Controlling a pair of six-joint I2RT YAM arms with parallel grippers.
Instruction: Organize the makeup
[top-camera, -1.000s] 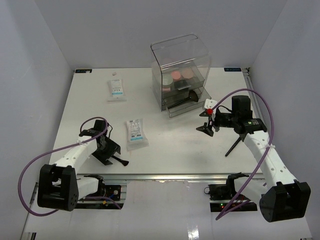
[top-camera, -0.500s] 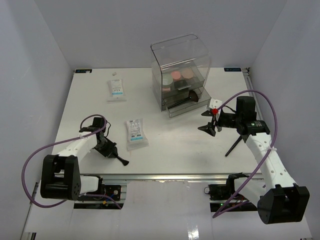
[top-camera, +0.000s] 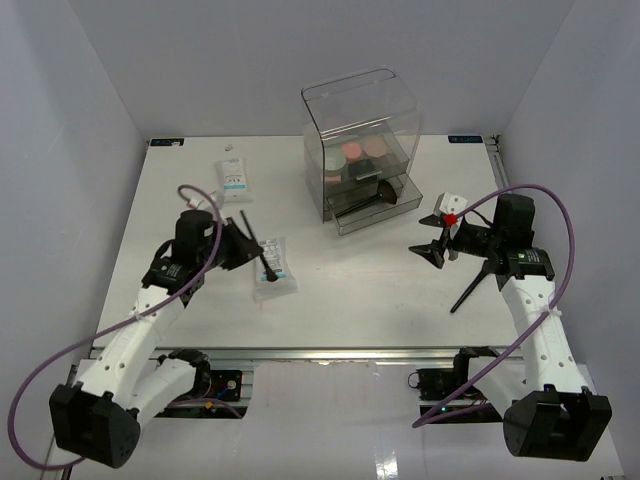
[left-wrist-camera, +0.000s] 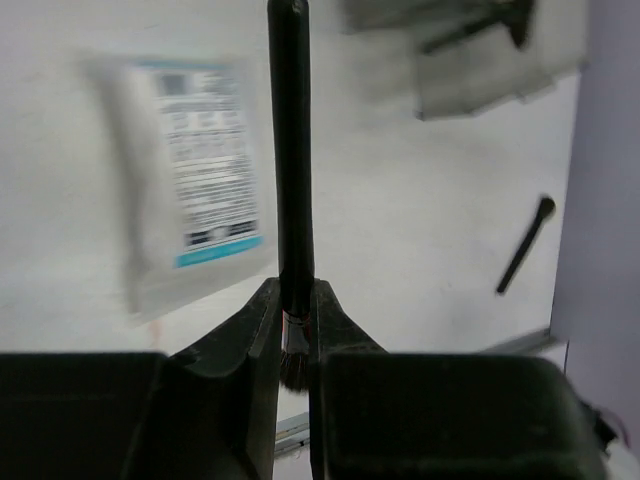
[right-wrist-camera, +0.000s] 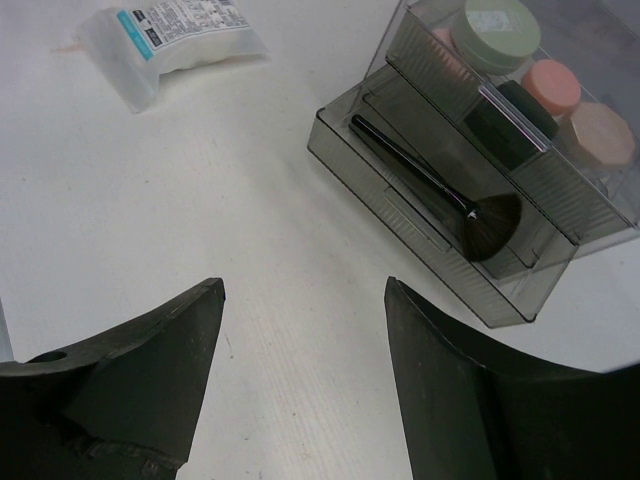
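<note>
My left gripper (top-camera: 240, 247) is shut on a thin black brush (left-wrist-camera: 290, 150), clamped near its bristle end, and holds it off the table above a white sachet (top-camera: 272, 268). A second sachet (top-camera: 233, 180) lies far left. The clear box (top-camera: 362, 120) holds round pink compacts (top-camera: 353, 152), and a fan brush (right-wrist-camera: 440, 195) lies in its pulled-out drawer (right-wrist-camera: 400, 205). The right wrist view shows green (right-wrist-camera: 495, 30), pink (right-wrist-camera: 550, 88), beige (right-wrist-camera: 600, 135) and black (right-wrist-camera: 515, 110) compacts inside. My right gripper (top-camera: 432, 250) hangs open right of the box, nothing between its fingers. Another black brush (top-camera: 467, 290) lies beneath it.
The box stands at the back centre with its drawer opening toward me. Walls close in the table on the left, the right and the back. A metal rail (top-camera: 330, 352) runs along the near edge between the arm bases.
My left gripper shut on the brush near the front left edge, lifted it and swung away from me to above the sachet. The right gripper drifted slightly right, still open.
</note>
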